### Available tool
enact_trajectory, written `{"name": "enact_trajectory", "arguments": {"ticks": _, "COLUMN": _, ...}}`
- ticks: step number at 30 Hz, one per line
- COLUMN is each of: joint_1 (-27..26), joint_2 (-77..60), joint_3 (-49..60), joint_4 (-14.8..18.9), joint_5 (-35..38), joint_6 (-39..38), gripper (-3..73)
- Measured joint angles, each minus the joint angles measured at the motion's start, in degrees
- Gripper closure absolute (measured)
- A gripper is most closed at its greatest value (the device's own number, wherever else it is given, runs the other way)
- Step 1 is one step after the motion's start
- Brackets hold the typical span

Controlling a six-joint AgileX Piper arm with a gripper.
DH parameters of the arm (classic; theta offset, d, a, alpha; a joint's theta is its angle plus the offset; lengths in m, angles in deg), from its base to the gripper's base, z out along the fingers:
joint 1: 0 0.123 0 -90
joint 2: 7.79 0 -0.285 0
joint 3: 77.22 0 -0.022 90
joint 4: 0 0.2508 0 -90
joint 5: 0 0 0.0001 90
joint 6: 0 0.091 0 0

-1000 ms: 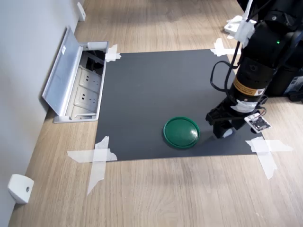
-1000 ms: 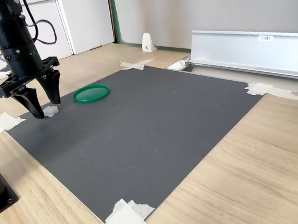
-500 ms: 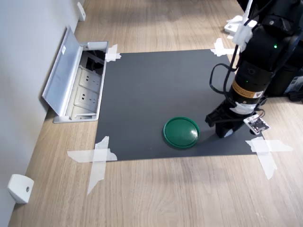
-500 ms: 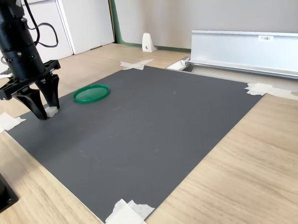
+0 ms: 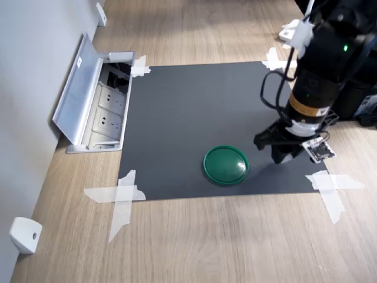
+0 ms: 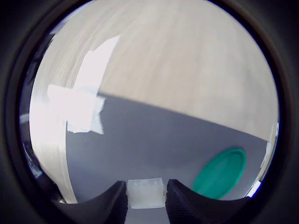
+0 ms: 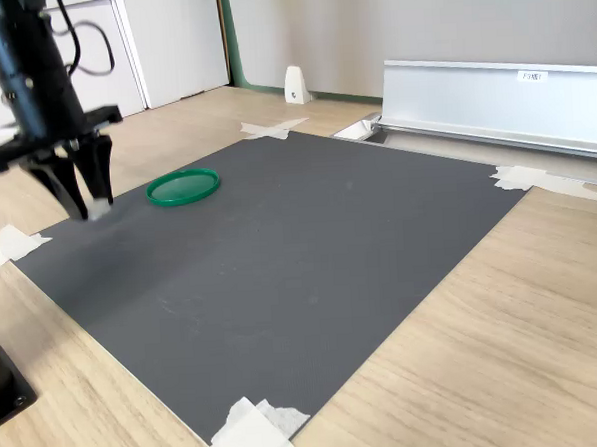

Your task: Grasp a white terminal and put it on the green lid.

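With the white terminal [image 6: 146, 192] now pinched between the two dark fingers [image 6: 111, 205], the tool [image 7: 85, 207] hangs clear of the grey mat [image 7: 310, 253]; half a second ago its tips were down on the mat around the piece, a second ago they stood spread either side of it. Jaws narrowed to the width of the block, nothing else held. In the second exterior view the terminal shows as a small pale lump at the fingertips, off the surface.

Green lid [image 5: 225, 164] unmoved across all frames, flat on the mat. In the first exterior view the tool [image 5: 284, 154] sits at about 3 o'clock from the lid, near but not over it. Wrist view puts the lid [image 6: 219, 173] just beside the held piece, off to one side.

Reading: pick looks complete, lift under way. Remaining work is a short sideways carry over the disc, then lower and release. Piece is small and light; dropped from height it may bounce or skid off the glossy lid, so a low release seems wise.

Tape crosses [image 5: 121, 197] hold the mat corners to the wooden tabletop [image 5: 224, 242]. Open socket box [image 5: 97, 106] well apart at 10 o'clock.
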Motion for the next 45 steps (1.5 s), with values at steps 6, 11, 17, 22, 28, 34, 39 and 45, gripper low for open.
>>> {"name": "enact_trajectory", "arguments": {"ticks": 6, "joint_1": -6.0, "joint_2": 0.6, "joint_3": -11.2, "joint_4": 1.3, "joint_5": 4.1, "joint_6": 1.4, "gripper": 37.9}}
{"name": "enact_trajectory", "arguments": {"ticks": 11, "joint_1": -9.8, "joint_2": 4.8, "joint_3": -13.7, "joint_4": 1.6, "joint_5": 3.8, "joint_6": 1.7, "gripper": 37.9}}
{"name": "enact_trajectory", "arguments": {"ticks": 17, "joint_1": -10.3, "joint_2": 11.1, "joint_3": -13.8, "joint_4": 0.7, "joint_5": 0.2, "joint_6": 4.8, "gripper": 37.9}}
{"name": "enact_trajectory", "arguments": {"ticks": 22, "joint_1": -10.3, "joint_2": 13.7, "joint_3": -13.9, "joint_4": 0.1, "joint_5": -1.6, "joint_6": 6.1, "gripper": 37.9}}
{"name": "enact_trajectory", "arguments": {"ticks": 28, "joint_1": -10.3, "joint_2": 14.4, "joint_3": -13.9, "joint_4": -1.0, "joint_5": -1.7, "joint_6": 6.6, "gripper": 37.9}}
{"name": "enact_trajectory", "arguments": {"ticks": 34, "joint_1": -10.3, "joint_2": 14.4, "joint_3": -13.9, "joint_4": -2.0, "joint_5": -1.7, "joint_6": 6.6, "gripper": 37.9}}
{"name": "enact_trajectory", "arguments": {"ticks": 39, "joint_1": -10.3, "joint_2": 14.4, "joint_3": -13.9, "joint_4": -2.0, "joint_5": -1.7, "joint_6": 6.6, "gripper": 34.8}}
{"name": "enact_trajectory", "arguments": {"ticks": 45, "joint_1": -10.3, "joint_2": 14.4, "joint_3": -13.9, "joint_4": -2.0, "joint_5": -1.5, "joint_6": 6.6, "gripper": 25.8}}
